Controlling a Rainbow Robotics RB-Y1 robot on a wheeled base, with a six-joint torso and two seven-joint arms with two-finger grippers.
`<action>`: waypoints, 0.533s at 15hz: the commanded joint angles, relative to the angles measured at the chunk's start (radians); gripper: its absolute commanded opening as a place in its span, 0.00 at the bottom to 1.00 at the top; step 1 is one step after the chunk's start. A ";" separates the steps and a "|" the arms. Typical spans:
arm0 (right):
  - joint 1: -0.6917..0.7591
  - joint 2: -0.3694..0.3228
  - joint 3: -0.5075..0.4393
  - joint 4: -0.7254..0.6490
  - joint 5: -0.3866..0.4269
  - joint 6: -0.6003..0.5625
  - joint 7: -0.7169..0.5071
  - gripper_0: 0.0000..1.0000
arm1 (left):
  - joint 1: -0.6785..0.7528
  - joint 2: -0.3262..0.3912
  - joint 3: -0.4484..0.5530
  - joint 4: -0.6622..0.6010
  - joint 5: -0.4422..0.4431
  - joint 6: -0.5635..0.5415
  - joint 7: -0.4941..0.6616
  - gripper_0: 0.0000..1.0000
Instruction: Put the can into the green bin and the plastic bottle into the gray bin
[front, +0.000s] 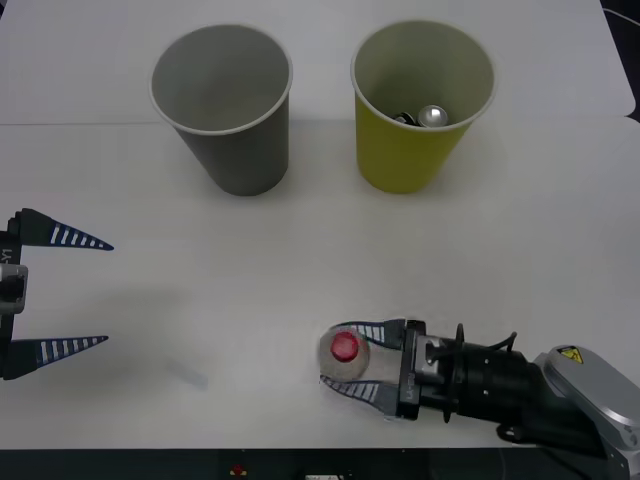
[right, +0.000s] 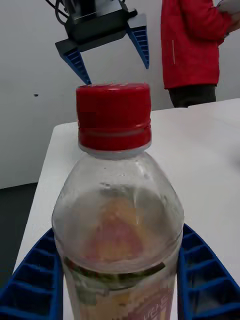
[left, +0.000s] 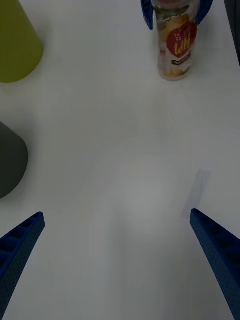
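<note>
The right pincer (front: 352, 365) sits low at the near edge of the white surface (front: 250, 300), its blue ribbed fingers (right: 35, 280) closed against both sides of the plastic bottle (front: 346, 352). The bottle stands upright on the surface between them, red cap up (in the right wrist view the clear shoulders and pinkish label bulge between the two fingers). In the left wrist view the same bottle (left: 175, 45) stands with its base on the surface and the blue fingers pressed against its upper part.

The left pincer (front: 85, 292) hangs at the left side of the surface, well apart from the bottle, its fingers (left: 20, 245) spread wide with nothing between them.

At the far side stand the two bins, upright and near each other but not touching. The gray bin (front: 225, 105) is on the left, and nothing can be made out inside it. The green bin (front: 420, 110) is on the right, and the can (front: 432, 116) lies inside it, its shiny silver top showing near the bottom.
</note>
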 joint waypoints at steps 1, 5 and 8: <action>0.000 0.001 0.000 0.000 0.000 -0.001 0.014 0.00 | 0.000 0.000 0.000 0.000 0.000 0.000 0.000 1.00; 0.000 0.000 -0.009 0.000 0.000 -0.001 0.006 0.00 | 0.000 0.000 0.000 0.000 0.000 0.000 0.000 1.00; 0.000 -0.008 -0.078 0.000 0.076 -0.048 -0.095 0.00 | 0.000 0.000 0.000 0.000 0.000 0.000 0.000 1.00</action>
